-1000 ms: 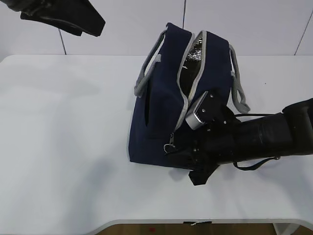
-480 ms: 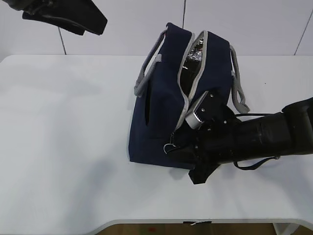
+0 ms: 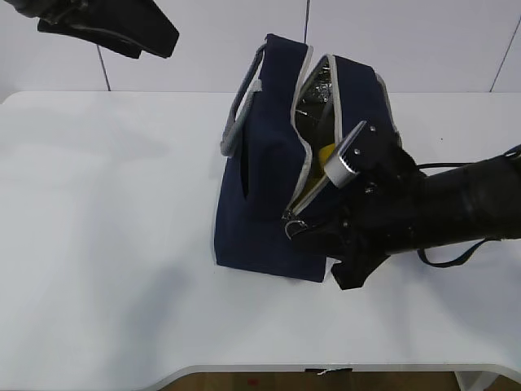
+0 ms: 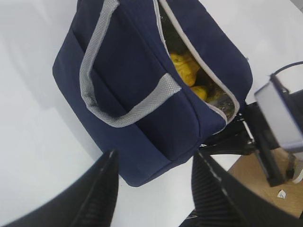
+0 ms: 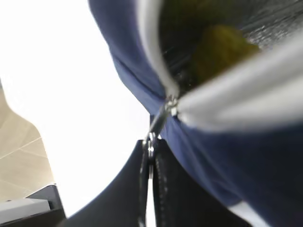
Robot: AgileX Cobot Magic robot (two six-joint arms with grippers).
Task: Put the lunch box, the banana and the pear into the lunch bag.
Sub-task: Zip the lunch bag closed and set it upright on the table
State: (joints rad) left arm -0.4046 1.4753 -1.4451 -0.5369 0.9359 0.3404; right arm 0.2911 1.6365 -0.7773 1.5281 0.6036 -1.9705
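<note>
Navy lunch bag [image 3: 260, 195] unzipped, fruit inside.

A white table [image 3: 106, 244] fills most of the exterior view, its rounded front edge running along the bottom. Behind it, across the top of the frame, stands a pale wall [image 3: 440, 41] with thin dark seams. Wood-toned floor [image 5: 16, 156] shows at the lower left of the right wrist view.

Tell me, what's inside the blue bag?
Through the lunch bag's open zipper you can see lumpy yellow fruit and a bit of shiny silver lining. The fabric hides everything deeper, so no lunch box shows.
</note>
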